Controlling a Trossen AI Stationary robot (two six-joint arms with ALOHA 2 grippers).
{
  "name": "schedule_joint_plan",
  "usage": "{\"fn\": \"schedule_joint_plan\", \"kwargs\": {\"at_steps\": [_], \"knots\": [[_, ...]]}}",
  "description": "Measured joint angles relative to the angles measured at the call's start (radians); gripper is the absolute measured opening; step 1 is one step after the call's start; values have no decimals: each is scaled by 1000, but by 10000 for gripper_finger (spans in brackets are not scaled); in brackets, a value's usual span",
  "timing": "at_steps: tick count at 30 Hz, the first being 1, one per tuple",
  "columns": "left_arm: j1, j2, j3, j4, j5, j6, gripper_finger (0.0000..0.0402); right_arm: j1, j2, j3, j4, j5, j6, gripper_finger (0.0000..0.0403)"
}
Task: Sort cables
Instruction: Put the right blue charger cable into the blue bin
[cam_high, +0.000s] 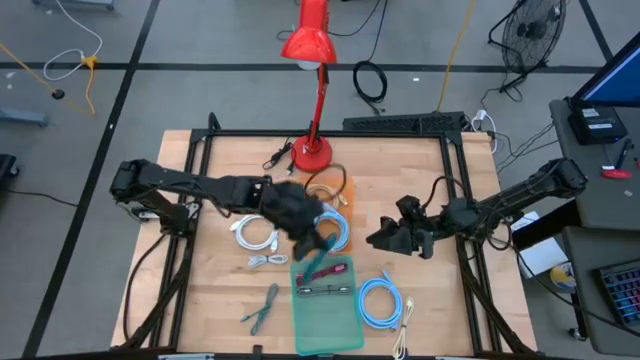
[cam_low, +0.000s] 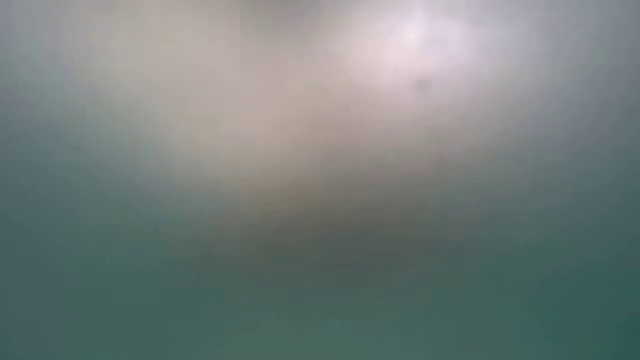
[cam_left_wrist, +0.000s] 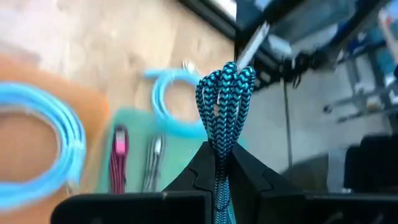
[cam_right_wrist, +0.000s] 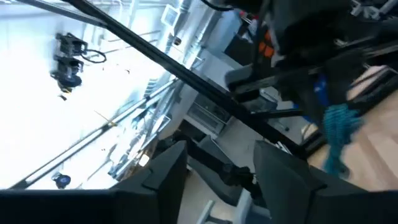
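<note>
Tightly woven teal-black braided cable (cam_left_wrist: 225, 102), left hand (cam_left_wrist: 222, 163) clamped

You have two dark, matte, jointed arms, each ending in a black claw (cam_left_wrist: 221, 171) with two blocky, angular fingers (cam_right_wrist: 168, 171).

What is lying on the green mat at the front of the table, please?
On the green mat lie a dark red cable and a thin grey one. The left hand, holding a teal braided cable, is over the mat's back edge.
</note>
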Motion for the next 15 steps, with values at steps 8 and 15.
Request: {"fn": "schedule_joint_plan", "kwargs": {"at_steps": [8,15], "knots": [[-151,63,1,-77,-94,33,17,-45,-20,-1,-106,27,-33,184],[-160,197,57,34,-138,79,17,-119,-25,-1,-263,124,-53,167]]}}
